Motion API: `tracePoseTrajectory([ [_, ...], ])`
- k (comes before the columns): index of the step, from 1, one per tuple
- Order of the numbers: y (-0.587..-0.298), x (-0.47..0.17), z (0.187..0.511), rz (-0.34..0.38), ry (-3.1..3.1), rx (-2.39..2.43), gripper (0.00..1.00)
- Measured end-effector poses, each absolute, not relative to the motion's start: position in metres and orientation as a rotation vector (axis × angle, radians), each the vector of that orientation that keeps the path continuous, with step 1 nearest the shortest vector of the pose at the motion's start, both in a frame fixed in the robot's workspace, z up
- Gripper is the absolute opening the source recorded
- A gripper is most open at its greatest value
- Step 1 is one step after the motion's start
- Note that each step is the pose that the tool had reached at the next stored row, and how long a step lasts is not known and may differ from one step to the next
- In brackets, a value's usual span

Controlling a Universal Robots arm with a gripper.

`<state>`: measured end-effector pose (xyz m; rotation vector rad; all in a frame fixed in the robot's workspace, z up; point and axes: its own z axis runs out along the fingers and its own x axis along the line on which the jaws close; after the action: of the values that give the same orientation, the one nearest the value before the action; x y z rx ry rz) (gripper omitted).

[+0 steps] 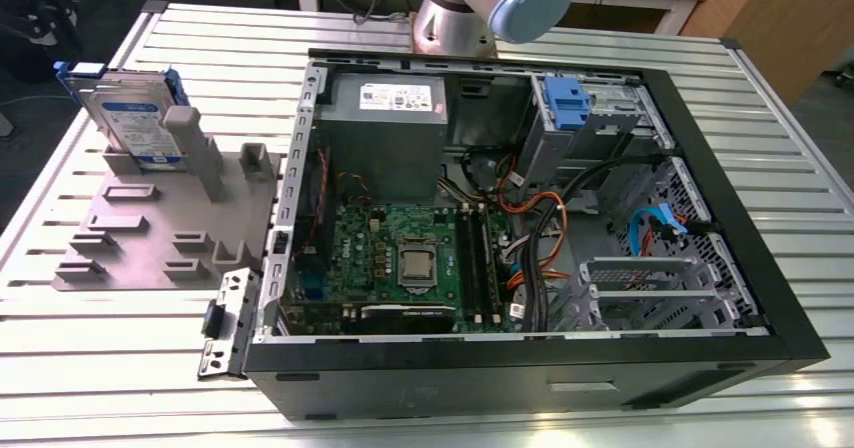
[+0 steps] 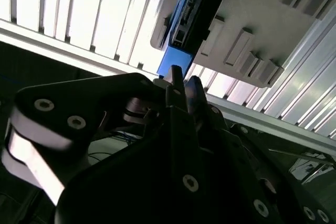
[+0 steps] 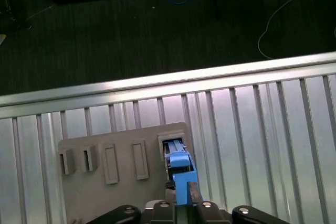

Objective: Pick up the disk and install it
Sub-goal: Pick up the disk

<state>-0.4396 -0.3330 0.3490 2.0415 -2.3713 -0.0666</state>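
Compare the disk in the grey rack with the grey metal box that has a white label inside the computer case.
The disk stands on edge in the grey rack outside the computer case; the metal box sits inside it, in a corner. The disk is a thin slab, the box bulky. The disk has a blue frame, the box none. Both are grey metal with a label.

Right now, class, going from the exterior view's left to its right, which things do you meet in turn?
disk, standing on edge in the grey holder → grey metal box inside the computer case → blue latch → blue cable
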Motion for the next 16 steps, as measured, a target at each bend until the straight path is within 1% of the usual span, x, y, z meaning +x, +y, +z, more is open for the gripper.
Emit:
tracePoseTrajectory([
  [1,-0.333,-0.440,0.349,-0.067,-2.371,2.042,0.23],
  [3,-0.333,-0.440,0.349,-0.067,-2.370,2.043,0.35],
  [4,-0.333,-0.440,0.348,-0.066,-2.365,2.048,0.35],
  [6,-0.333,-0.440,0.347,-0.066,-2.344,2.072,0.47],
  [7,-0.333,-0.440,0.345,-0.066,-2.336,2.082,0.47],
  [9,-0.332,-0.440,0.342,-0.065,-2.331,2.088,0.58],
  [11,-0.332,-0.440,0.339,-0.064,-2.328,2.092,0.58],
  [12,-0.331,-0.440,0.338,-0.064,-2.325,2.096,0.65],
  [16,-0.331,-0.440,0.333,-0.060,-2.275,2.152,0.65],
])
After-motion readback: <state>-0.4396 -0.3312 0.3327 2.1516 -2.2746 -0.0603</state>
